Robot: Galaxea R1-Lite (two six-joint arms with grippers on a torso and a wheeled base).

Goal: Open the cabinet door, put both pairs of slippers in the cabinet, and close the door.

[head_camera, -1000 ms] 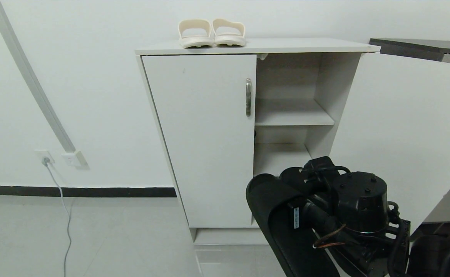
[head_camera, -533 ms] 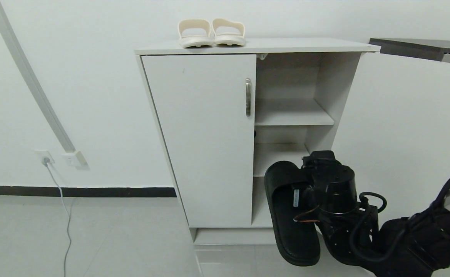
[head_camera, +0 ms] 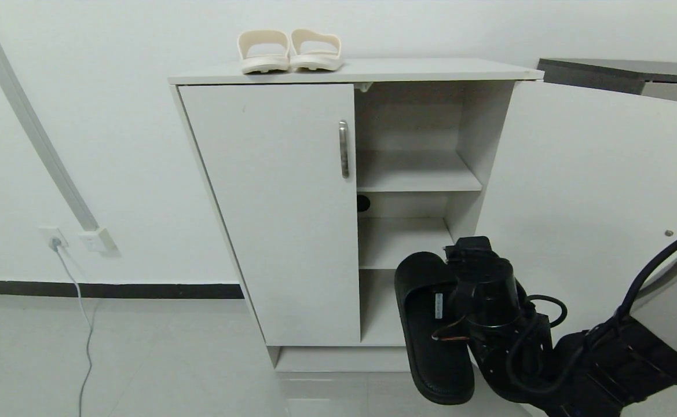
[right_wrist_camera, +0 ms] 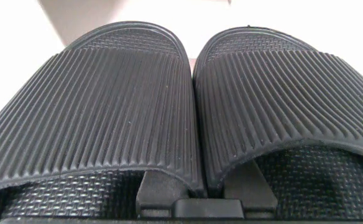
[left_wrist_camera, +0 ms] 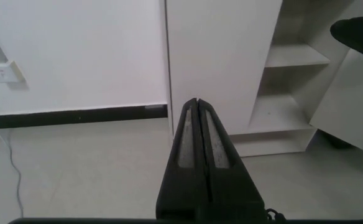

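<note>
Nearest, the left gripper [left_wrist_camera: 197,124] hangs low over the floor, its two fingers pressed flat together with nothing between them. Further forward, the right gripper [head_camera: 453,289] is clamped on the pair of black slippers [head_camera: 434,336], pinching the two straps where they meet. The pair is held nearly level just in front of the cabinet's [head_camera: 344,70] lower opening, not yet inside. The right door [head_camera: 581,191] stands wide open and the left door [head_camera: 274,214] is closed. The cream slippers [head_camera: 289,51] sit on the cabinet's top.

Likely risks: held by the strap edges alone, one slipper could slide free; held nearly level, the pair may catch the middle shelf [head_camera: 402,240] or the left door's edge on entry.

A small pale tag [head_camera: 438,305] on the right gripper carries print too small to read
</note>
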